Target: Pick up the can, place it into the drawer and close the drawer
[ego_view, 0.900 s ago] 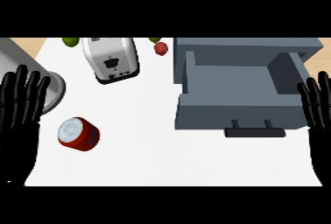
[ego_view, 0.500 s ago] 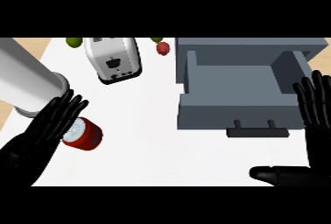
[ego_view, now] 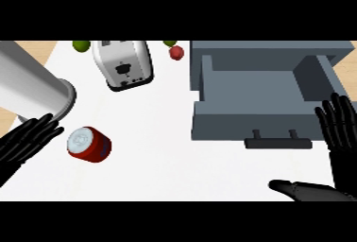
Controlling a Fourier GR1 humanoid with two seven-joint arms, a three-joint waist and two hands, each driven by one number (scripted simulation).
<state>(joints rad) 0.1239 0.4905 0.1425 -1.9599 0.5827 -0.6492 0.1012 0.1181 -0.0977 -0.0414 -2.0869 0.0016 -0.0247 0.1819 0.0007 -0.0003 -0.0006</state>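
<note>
The red can (ego_view: 89, 143) stands upright on the white counter (ego_view: 153, 160), its white top facing up. My left hand (ego_view: 26, 142) is at the lower left with its fingers straight and spread, their tips just left of the can and apart from it. The grey drawer (ego_view: 251, 90) stands open at the upper right, its inside bare and its dark handle (ego_view: 279, 141) at the front. My right hand (ego_view: 340, 127) is open beside the drawer's front right corner, fingers pointing up and thumb low along the bottom.
A silver toaster (ego_view: 125, 64) stands at the back, left of the drawer. A red fruit (ego_view: 176, 52) and a green one (ego_view: 81, 45) lie by the back edge. A large grey cylinder (ego_view: 31, 92) reaches in at the upper left, above my left hand.
The left hand swung in from the left edge toward the can, then drew back a little to the lower left. The right thumb came into view. The can stayed put.
</note>
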